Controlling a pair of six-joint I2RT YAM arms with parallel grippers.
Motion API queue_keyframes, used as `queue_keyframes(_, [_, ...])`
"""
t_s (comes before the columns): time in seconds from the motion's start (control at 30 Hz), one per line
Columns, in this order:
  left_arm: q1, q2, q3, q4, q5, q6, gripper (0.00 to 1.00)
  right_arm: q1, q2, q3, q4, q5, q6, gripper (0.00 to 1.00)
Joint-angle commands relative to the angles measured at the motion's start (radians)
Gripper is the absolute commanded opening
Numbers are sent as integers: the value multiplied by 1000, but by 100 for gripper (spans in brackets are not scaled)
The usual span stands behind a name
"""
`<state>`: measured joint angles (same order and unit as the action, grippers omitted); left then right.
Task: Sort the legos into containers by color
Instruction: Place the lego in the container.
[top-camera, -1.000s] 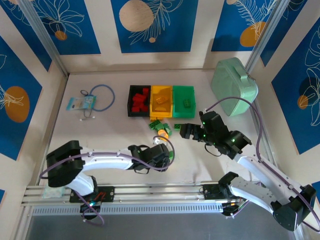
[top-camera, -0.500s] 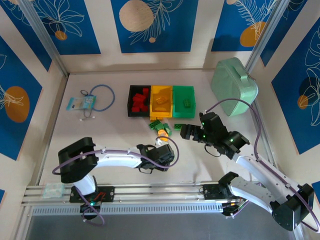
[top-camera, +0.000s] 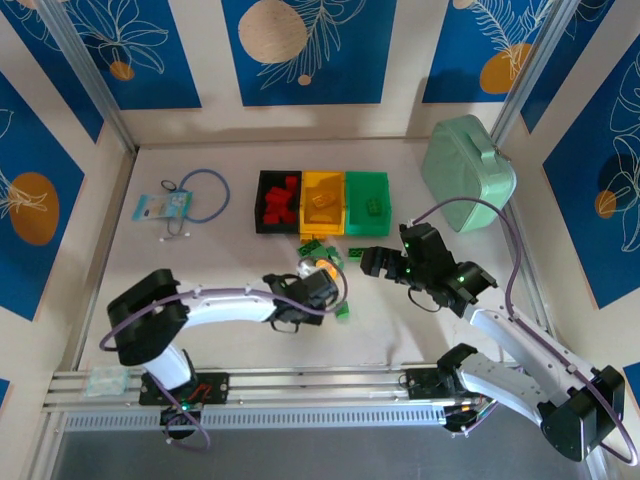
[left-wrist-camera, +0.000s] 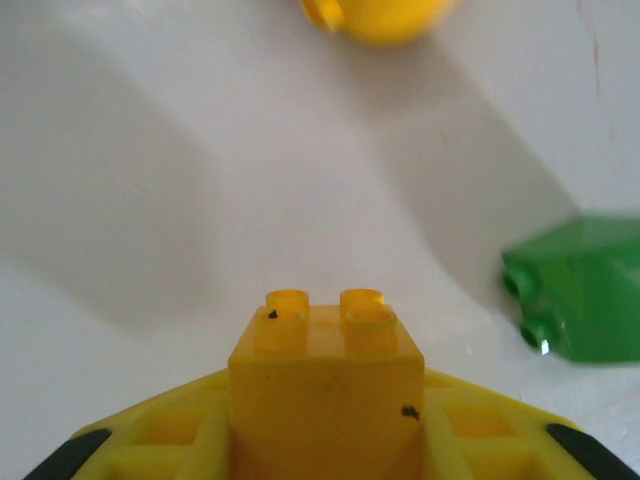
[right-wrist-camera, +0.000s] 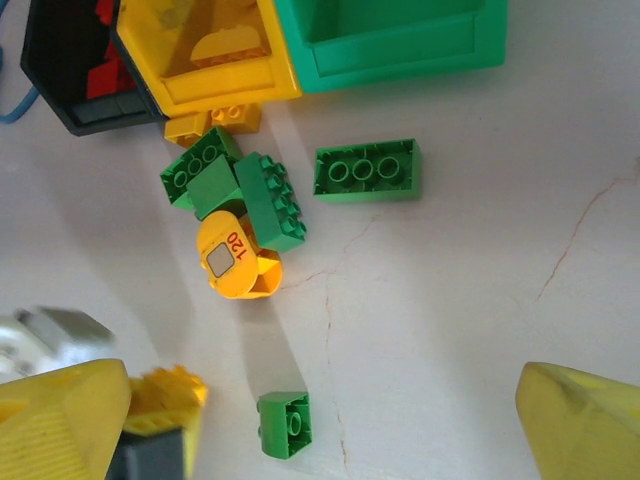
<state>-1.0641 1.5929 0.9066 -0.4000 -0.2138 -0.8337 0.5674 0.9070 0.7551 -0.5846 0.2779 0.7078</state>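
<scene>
Since the left gripper (top-camera: 314, 298) is pinched shut on a yellow brick (left-wrist-camera: 325, 365) on the near side of the yellow bin (top-camera: 323, 203), it should lift clear of the loose green bricks (right-wrist-camera: 250, 190) and release only over that bin. The right gripper (top-camera: 368, 262) hangs wide open and empty, to the right of the bin. A second ago the left gripper sat nearer the front, hiding a small green brick (top-camera: 341, 310).

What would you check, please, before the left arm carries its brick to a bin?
1. Grip: left gripper shut on yellow brick: ok.
2. Seating: brick centred between the fingers, studs pointing forward: ok.
3. Lift: brick clear of the table: cannot tell.
4. Target: yellow bin has room: ok.
5. Low straight path: green bricks lie in front of that bin: not ok, so go over them.
6. Other arm: right gripper open, apart from the left: ok.
</scene>
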Motion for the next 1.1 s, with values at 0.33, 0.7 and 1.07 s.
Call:
queue_keyframes(0.33, [323,99,417,-73,73,278,32,-17,42,-42,8,-71,47,98])
queue_keyframes(0.7, [412,411,800,-130,102,351,33,-9,26,-45,-15,-98,48,96])
queue_keyframes(1.07, [442,516,962,-209,127,386,61,9,16,-34,-39,-95,49,96])
